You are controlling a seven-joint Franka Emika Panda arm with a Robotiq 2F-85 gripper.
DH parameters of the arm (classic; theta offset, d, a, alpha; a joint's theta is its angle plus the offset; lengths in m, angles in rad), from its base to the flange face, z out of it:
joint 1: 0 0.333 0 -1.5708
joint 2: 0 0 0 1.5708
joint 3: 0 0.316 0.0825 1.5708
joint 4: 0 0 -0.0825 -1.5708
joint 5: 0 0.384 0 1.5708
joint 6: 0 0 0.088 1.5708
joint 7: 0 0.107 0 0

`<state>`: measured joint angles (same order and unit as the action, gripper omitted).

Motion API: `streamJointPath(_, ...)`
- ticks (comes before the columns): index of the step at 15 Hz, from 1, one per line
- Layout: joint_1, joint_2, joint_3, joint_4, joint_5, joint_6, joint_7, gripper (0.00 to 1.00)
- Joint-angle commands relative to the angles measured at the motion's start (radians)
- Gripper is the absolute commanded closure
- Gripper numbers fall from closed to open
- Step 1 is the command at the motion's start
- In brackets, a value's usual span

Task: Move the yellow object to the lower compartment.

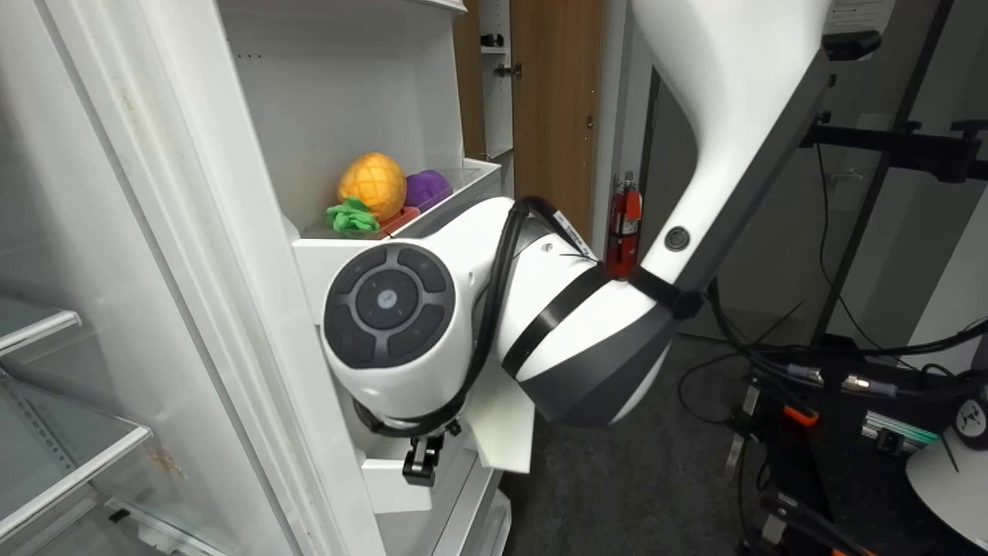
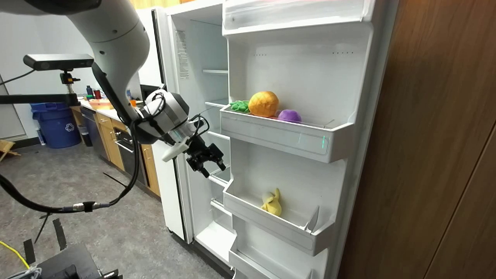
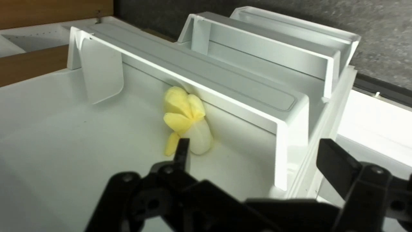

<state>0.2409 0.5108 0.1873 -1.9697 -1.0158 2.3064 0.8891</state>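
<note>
The yellow object [image 2: 272,205], a soft-looking bunch of yellow peel with a whitish part, lies in a white door bin [image 2: 279,230]. In the wrist view it [image 3: 180,109] leans against that bin's front wall [image 3: 193,61]. Another white door bin [image 2: 246,265] is directly below; it also shows in the wrist view [image 3: 257,48]. I cannot tell which of these two bins is the lower compartment. My gripper [image 2: 214,171] is open and empty, above and to the side of the yellow object, apart from it; its fingers are spread in the wrist view [image 3: 254,145]. In an exterior view my arm hides the yellow object.
An upper door bin [image 2: 279,133] holds an orange fruit [image 2: 263,104] with green leaves and a purple item [image 2: 289,116]. A divider [image 3: 103,71] stands in the yellow object's bin. Interior fridge shelves [image 1: 69,494] lie beside the door's edge. A wood panel [image 2: 438,116] adjoins the door.
</note>
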Motion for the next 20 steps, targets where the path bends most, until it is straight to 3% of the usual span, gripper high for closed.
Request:
streamJointPath(1,-0.026,-0.105,0.015,-0.064,0.194,0.034,-0.123,0.00)
streamJointPath(9,0.004,-0.250,-0.019,-0.070,0.537,0.013,-0.348,0.00)
streamJointPath(20,0.061,-0.296,-0.009,0.002,0.617,0.093,-0.362,0.00)
